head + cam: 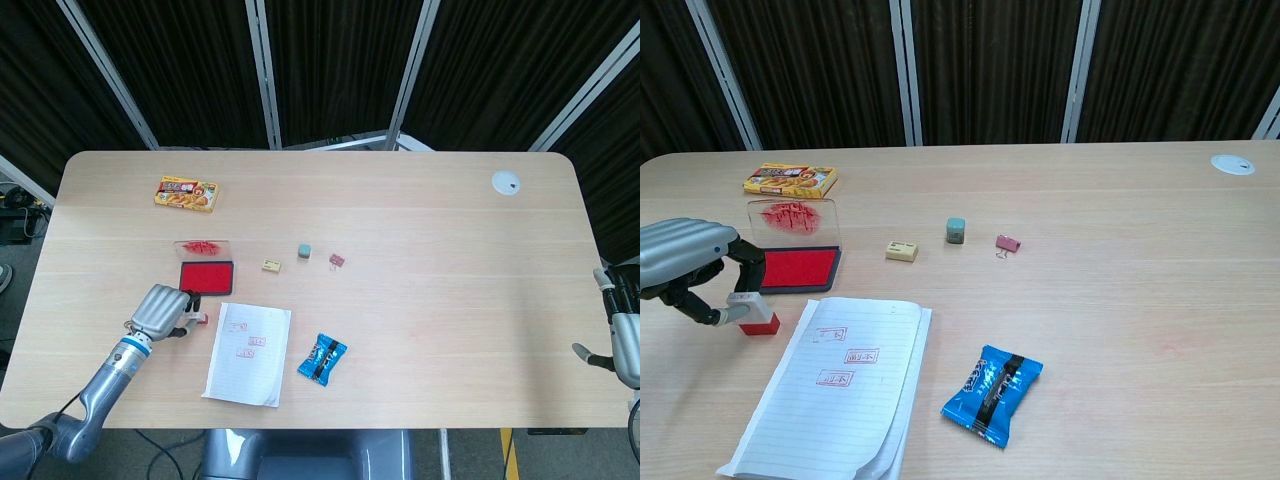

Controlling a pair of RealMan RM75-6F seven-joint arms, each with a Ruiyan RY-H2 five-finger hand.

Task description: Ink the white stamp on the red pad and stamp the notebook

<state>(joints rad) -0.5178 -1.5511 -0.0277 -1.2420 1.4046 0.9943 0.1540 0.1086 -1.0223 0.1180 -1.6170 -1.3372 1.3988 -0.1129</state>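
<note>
Chest view: notebook (840,390) bears three red imprints, illegible

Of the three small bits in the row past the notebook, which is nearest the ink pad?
The yellow block, leftmost of the row; the grey-green cube and pink clip lie further right of the red pad.

My left hand (685,262) has a smooth silvery shell with a dull sheen and black parts beneath. The stamp (752,312) in it looks like white plastic with a red base. The table (420,250) is pale wood grain, matt. The notebook (840,385) is lined white paper, matt. The ink pad (798,268) is flat red, its raised lid (792,219) clear plastic. The blue snack packet (992,393) is glossy, crinkled film.
</note>
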